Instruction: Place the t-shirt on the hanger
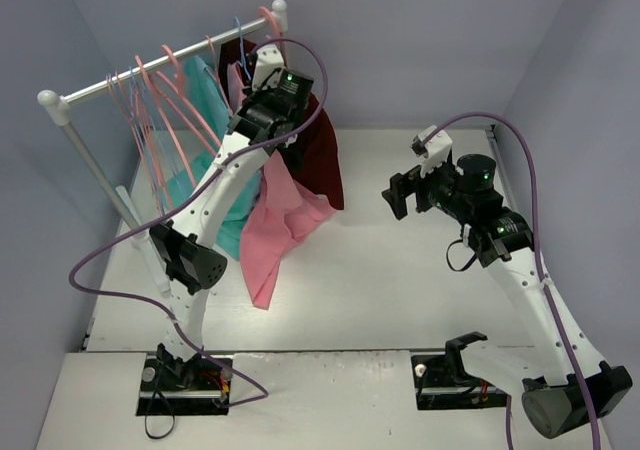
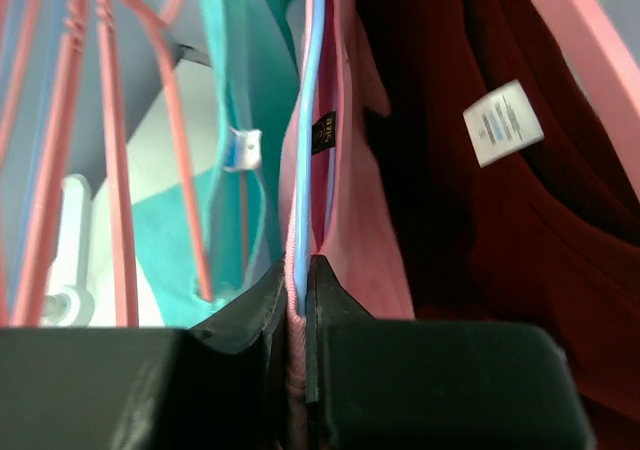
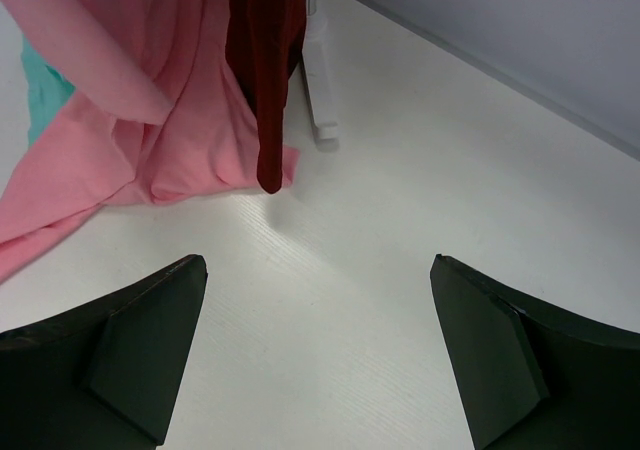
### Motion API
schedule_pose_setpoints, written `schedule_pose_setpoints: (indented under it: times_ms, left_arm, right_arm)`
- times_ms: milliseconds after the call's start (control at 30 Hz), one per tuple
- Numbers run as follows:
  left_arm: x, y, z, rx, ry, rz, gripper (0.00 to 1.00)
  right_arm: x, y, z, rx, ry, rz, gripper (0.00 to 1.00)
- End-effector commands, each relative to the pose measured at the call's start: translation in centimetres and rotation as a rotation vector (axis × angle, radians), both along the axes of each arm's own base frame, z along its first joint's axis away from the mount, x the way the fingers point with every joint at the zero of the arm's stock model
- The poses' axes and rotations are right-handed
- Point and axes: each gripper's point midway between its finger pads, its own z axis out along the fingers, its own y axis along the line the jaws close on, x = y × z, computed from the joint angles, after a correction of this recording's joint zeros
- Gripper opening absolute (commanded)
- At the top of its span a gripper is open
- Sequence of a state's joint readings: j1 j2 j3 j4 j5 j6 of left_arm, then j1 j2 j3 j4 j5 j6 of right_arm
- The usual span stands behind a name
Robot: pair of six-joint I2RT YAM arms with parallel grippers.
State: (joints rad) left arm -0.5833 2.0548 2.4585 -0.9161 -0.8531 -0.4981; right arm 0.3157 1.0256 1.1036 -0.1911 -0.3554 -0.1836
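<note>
The salmon-pink t-shirt (image 1: 285, 220) hangs from the right part of the rack, and its lower end lies crumpled on the table (image 3: 150, 120). My left gripper (image 1: 255, 70) is up at the rack, shut (image 2: 298, 275) on the ribbed collar of the t-shirt (image 2: 350, 200). The thin light-blue hanger (image 2: 316, 90) runs straight up from between the jaws, inside the neck opening. My right gripper (image 1: 410, 170) hovers open over bare table (image 3: 318, 265) to the right of the clothes and holds nothing.
A white clothes rack (image 1: 160, 65) carries several pink hangers (image 1: 165, 100), a teal shirt (image 1: 215, 100) left of the t-shirt and a dark maroon shirt (image 1: 320, 150) to its right. The rack's foot (image 3: 322, 80) stands behind the maroon shirt (image 3: 265, 70).
</note>
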Motion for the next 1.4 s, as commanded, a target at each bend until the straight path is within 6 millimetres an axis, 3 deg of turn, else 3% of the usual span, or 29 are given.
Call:
schedule_pose_setpoints:
  times_ms: [0,133,167,233,333,400,433,500,700,800,900,933,967,1000,1133,1367]
  left_arm:
    - [-1.0,-0.4,1.5,-0.075,-0.068,0.008,0.00]
    - [-1.8,-0.3,1.4,-0.090,-0.063,0.005,0.05]
    - [-2.1,-0.3,1.9,-0.077,-0.066,-0.004,0.16]
    - [-2.8,-0.4,3.4,-0.065,-0.084,-0.027,0.50]
    - [-4.4,-0.4,6.0,-0.049,-0.109,-0.082,0.78]
    - [-5.3,-0.7,7.4,-0.054,-0.124,-0.120,0.79]
    - [-6.8,-0.1,9.4,-0.055,-0.143,-0.174,0.79]
    - [-7.9,-0.3,10.5,-0.069,-0.149,-0.239,0.79]
    - [-15.0,2.4,14.9,-0.071,-0.209,-0.447,0.79]
    - [-18.5,5.3,13.0,-0.016,-0.174,-0.465,0.79]
    - [-23.5,10.4,12.6,-0.023,-0.229,-0.407,0.79]
    - [-24.0,11.2,11.2,-0.004,-0.205,-0.385,0.79]
    - [-25.2,12.4,11.7,-0.016,-0.236,-0.367,0.79]
    - [-25.8,13.2,10.3,-0.001,-0.213,-0.352,0.79]
    - [-30.3,17.9,7.9,0.006,-0.223,-0.271,0.79]
    - [-32.4,20.5,5.0,0.032,-0.192,-0.208,0.79]
  right_arm:
    - [0.6,0.0,1.8,0.010,-0.079,-0.010,0.92]
    - [0.5,-0.1,2.2,0.012,-0.089,-0.015,0.92]
    - [0.5,-0.2,2.5,0.012,-0.096,-0.019,0.92]
    - [0.5,-0.4,3.1,0.012,-0.111,-0.029,0.92]
    - [0.7,-0.8,4.6,0.015,-0.145,-0.048,0.93]
    - [0.8,-1.0,5.3,0.014,-0.164,-0.058,0.94]
    - [1.0,-1.2,6.5,0.014,-0.192,-0.073,0.95]
    - [1.3,-1.8,8.4,0.010,-0.235,-0.105,0.97]
    - [1.1,-4.9,14.4,0.012,-0.371,-0.261,1.00]
    - [-0.5,-9.1,17.2,0.032,-0.437,-0.471,1.00]
    - [-2.2,-11.9,17.8,0.059,-0.460,-0.608,1.00]
    - [-3.0,-12.8,17.8,0.059,-0.469,-0.645,1.00]
    - [-3.1,-12.9,17.8,0.056,-0.470,-0.648,1.00]
    - [-4.2,-13.5,18.1,0.068,-0.492,-0.664,1.00]
    - [-6.5,-14.9,16.4,0.081,-0.496,-0.711,1.00]
    - [-7.7,-15.9,13.7,0.095,-0.474,-0.760,1.00]
